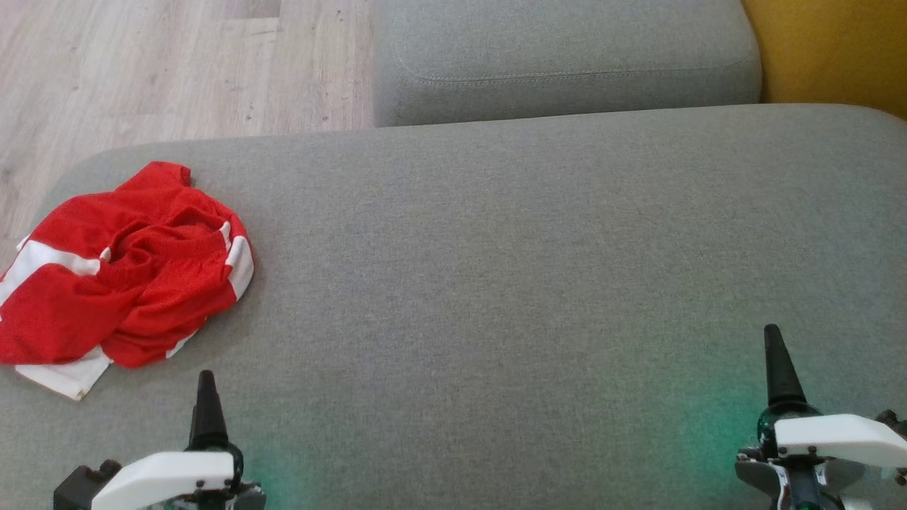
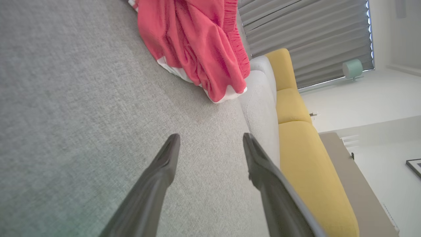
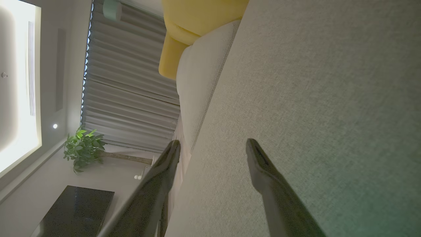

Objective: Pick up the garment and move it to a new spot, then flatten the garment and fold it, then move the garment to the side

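Lying crumpled, garment [image 1: 120, 276] on sofa [image 1: 496, 283], plant [image 3: 82, 148] beyond

The head camera looks down on the grey cushion [image 1: 496, 283] from behind the left gripper [image 1: 207, 382] and right gripper [image 1: 772, 340]. Both wrist cameras ride close over it, rolled sideways, facing past their fingertips [image 2: 172, 141]. Head and left wrist views share the red garment [image 1: 127, 276] ahead of the left gripper.
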